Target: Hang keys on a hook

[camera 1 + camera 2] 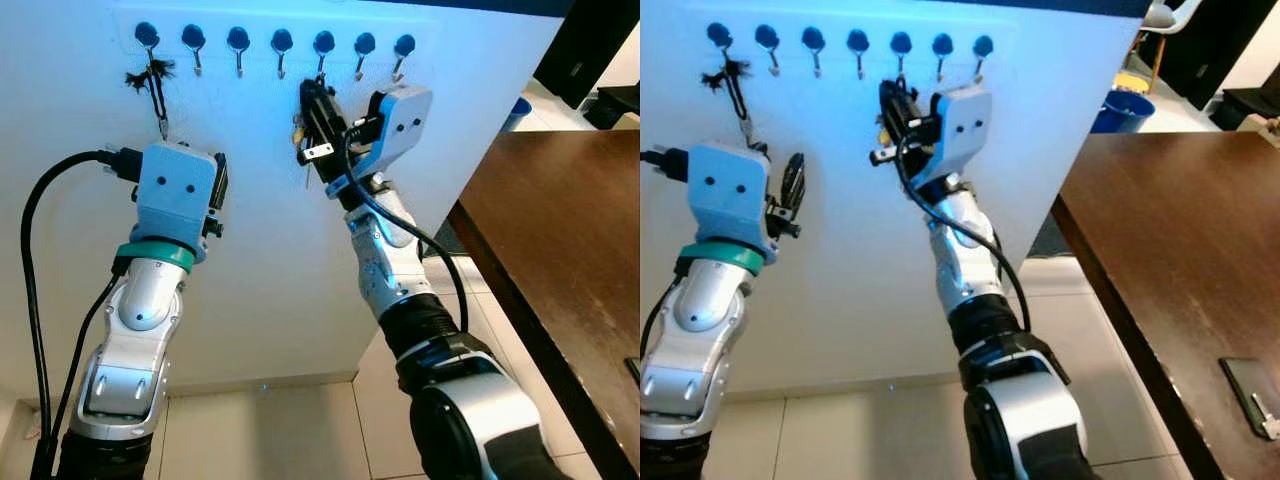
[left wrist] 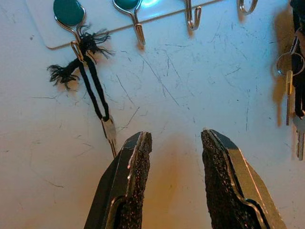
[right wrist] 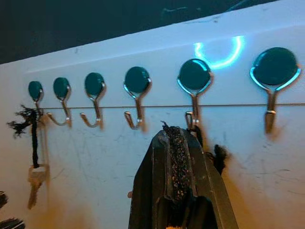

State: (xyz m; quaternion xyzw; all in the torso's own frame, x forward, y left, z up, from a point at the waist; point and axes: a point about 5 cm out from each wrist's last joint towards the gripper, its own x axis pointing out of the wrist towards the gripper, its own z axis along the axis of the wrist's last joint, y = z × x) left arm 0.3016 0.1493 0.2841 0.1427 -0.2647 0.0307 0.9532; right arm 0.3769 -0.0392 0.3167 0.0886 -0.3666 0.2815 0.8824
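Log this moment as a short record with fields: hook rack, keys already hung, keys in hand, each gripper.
hook rack: seven teal-capped hooks in a row on a white board
hung key: key on a black cord on the hook at the robot's far left
keys in hand: key bunch held up just below the fifth hook
right gripper: jaws shut on the bunch
left gripper: jaws open, empty, below the hung key

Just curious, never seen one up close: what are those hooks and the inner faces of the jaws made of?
The hooks look like shiny bent metal wire under glossy teal caps, judging by glints. The left gripper jaws seem lined with rough black rubbery grit over smooth black shells, probably plastic.
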